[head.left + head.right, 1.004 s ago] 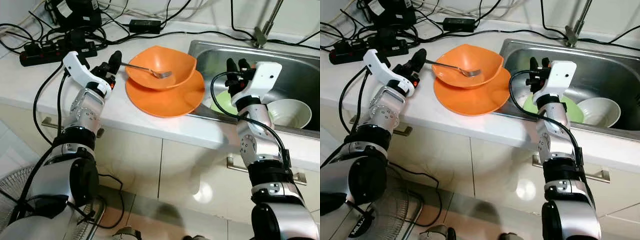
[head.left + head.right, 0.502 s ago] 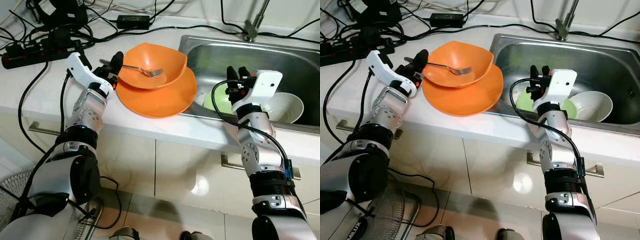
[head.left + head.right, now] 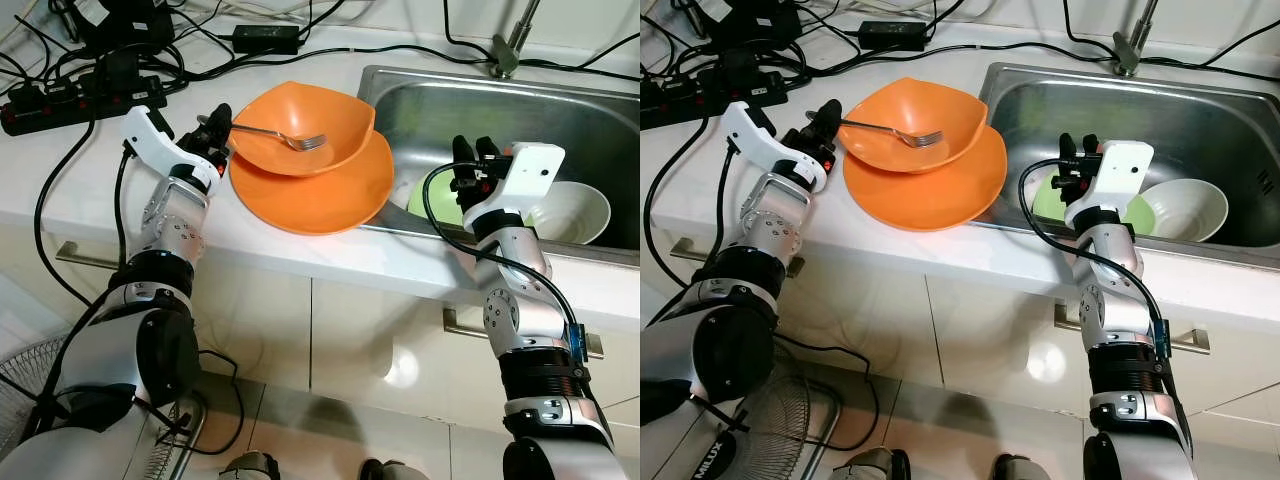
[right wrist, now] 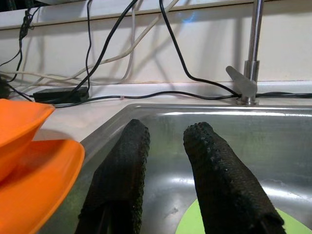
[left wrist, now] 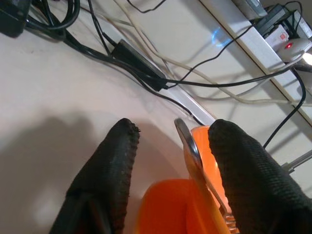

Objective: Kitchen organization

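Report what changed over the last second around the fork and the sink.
The left pincer has closed in on the fork handle, which now sits between its open fingers, not yet gripped. The right pincer has stayed over the green plate. The fork, orange bowl, orange plate and white bowl stayed put.

White countertop (image 3: 60, 170), orange plate (image 3: 330, 200) near the sink (image 3: 520, 100), black power strip (image 3: 60, 100), tangled cables (image 3: 300, 45)

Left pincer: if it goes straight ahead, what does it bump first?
Probably the fork handle. It already lies between the open left pincer's fingers, poking out over the orange bowl's rim.
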Available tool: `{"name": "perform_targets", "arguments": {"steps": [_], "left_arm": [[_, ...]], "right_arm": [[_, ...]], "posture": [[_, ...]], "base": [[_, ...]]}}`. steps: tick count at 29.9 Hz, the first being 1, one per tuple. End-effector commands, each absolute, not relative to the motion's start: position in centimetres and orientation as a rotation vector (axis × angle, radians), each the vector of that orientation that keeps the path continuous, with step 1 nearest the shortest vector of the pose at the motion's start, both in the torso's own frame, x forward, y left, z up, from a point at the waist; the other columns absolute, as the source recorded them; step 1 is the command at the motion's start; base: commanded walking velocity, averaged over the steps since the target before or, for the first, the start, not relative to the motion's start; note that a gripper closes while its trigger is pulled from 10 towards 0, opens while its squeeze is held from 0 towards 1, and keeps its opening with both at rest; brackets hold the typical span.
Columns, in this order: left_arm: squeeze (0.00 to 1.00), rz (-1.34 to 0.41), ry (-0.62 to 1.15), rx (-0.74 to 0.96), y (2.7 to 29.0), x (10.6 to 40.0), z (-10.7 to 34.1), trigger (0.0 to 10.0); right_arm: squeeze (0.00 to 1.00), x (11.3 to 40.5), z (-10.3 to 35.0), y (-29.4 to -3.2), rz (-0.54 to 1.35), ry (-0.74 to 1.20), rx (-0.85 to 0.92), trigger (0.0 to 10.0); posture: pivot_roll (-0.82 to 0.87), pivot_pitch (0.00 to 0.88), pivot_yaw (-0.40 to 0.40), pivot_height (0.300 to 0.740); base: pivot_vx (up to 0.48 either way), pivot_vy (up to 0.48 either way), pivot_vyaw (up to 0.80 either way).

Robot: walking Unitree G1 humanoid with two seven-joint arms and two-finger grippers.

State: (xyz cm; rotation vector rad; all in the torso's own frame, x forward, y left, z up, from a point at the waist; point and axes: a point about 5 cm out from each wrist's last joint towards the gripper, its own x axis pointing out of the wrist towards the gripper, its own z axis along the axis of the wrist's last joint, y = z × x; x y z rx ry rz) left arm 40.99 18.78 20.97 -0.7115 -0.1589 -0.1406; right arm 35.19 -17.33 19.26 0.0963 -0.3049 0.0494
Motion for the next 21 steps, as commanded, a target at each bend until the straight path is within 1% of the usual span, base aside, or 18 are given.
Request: {"name": "perform_targets", "arguments": {"steps": [1, 21], "left_arm": [[0.0, -0.142, -0.193, -0.71, 18.8, 41.3, 22.39, 0.0], [0.0, -0.156, -0.176, -0.72, 18.36, 41.38, 22.2, 0.0]], "right_arm": [[0.0, 35.19, 19.61, -17.34, 0.046, -0.309, 0.096, 10.0], [0.0, 35.08, 19.58, -17.54, 0.035, -0.304, 0.092, 10.0]], "posture": [[0.03, 0.112, 0.022, 0.74], [0.03, 0.117, 0.03, 0.74]], "base": [[0.0, 0.0, 0.0], [0.0, 0.0, 0.0]]}}
